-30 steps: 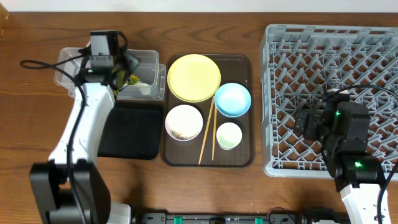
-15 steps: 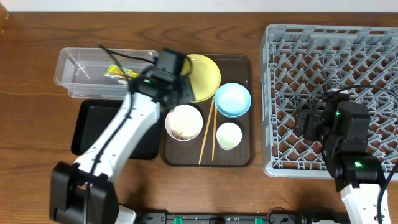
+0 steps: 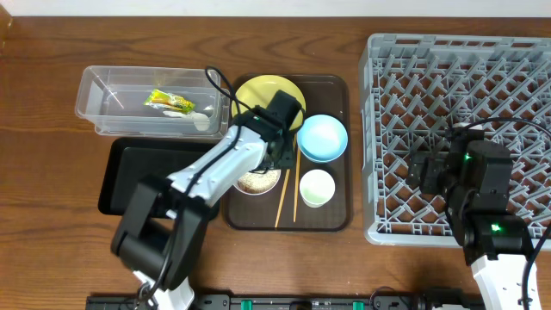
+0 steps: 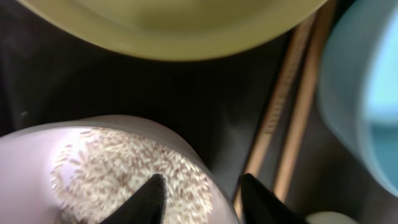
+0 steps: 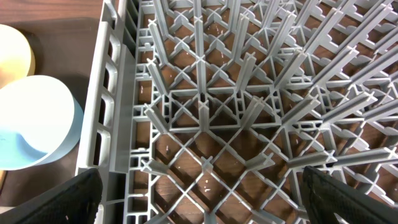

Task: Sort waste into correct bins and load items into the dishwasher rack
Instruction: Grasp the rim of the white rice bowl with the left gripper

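The green-and-yellow wrapper point(image 3: 170, 102) lies in the clear tub point(image 3: 95, 86). The black tray point(image 3: 146, 176) sits in front of it. My left gripper point(image 3: 279, 160) point(image 4: 202, 199) is open and low over the white bowl point(image 3: 255, 181) point(image 4: 37, 155), one finger over the rice point(image 4: 118, 168) and the other outside the rim. Nearby are the yellow plate point(image 3: 258, 96) point(image 4: 174, 25), the blue bowl point(image 3: 322, 138) point(image 4: 367, 93), the green cup point(image 3: 317, 188) and the chopsticks point(image 3: 286, 194) point(image 4: 292, 106). My right gripper point(image 3: 422, 172) point(image 5: 202, 193) is open and empty over the grey rack point(image 3: 456, 77) point(image 5: 205, 99).
The dishes stand on a dark brown serving tray point(image 3: 340, 220) between the bins and the rack. The right wrist view shows the blue bowl point(image 5: 31, 124) just outside the rack's left wall. My left arm lies across the black tray and the serving tray's left side.
My left gripper has left the clear tub, where the wrapper now lies loose, and swung right and down onto the white bowl. The right arm has not moved.
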Motion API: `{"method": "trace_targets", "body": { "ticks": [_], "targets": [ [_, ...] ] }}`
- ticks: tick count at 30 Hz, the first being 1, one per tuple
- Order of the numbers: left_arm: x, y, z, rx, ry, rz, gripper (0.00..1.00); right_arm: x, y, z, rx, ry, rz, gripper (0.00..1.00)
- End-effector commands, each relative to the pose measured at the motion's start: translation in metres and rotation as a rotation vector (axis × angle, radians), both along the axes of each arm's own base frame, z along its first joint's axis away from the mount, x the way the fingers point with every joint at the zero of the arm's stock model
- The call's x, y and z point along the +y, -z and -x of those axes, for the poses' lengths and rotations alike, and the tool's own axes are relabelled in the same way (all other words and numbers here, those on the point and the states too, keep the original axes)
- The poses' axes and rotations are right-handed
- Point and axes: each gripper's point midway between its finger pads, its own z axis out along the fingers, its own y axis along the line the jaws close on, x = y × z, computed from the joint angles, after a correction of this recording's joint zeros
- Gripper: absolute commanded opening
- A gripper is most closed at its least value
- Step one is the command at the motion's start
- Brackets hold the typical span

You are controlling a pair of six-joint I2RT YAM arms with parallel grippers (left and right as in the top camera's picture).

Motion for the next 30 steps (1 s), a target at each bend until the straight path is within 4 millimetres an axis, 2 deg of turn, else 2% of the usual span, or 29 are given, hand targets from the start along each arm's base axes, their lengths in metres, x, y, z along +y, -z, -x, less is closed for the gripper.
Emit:
{"method": "trace_targets", "body": {
  "ticks": [1, 6, 16, 21, 26, 30],
  "targets": [
    [0.002, 0.015, 0.007, 0.028, 0.011, -0.036, 0.35, 0.003, -0.008, -0.003, -0.019, -0.017, 0.003, 0.99],
    [0.001, 0.015, 0.006, 0.023, 0.015, -0.034, 0.33, 0.003, -0.008, -0.003, -0.019, -0.017, 0.003, 0.99],
    [0.0, 0.015, 0.007, 0.025, 0.017, -0.034, 0.06, 0.003, -0.008, -0.002, -0.016, -0.017, 0.003, 0.99],
    [0.001, 0.012, 0.009, 0.031, 0.018, -0.034, 0.06, 0.003, -0.008, -0.002, -0.015, -0.017, 0.004, 0.99],
    [0.004, -0.009, 0.014, 0.019, 0.018, -0.028, 0.06, 0.003, -0.008, -0.002, -0.015, -0.017, 0.004, 0.99],
    [0.008, -0.041, 0.017, -0.03, 0.024, 0.001, 0.06, 0.003, -0.008, -0.002, -0.015, -0.017, 0.004, 0.99]
  ]
}}
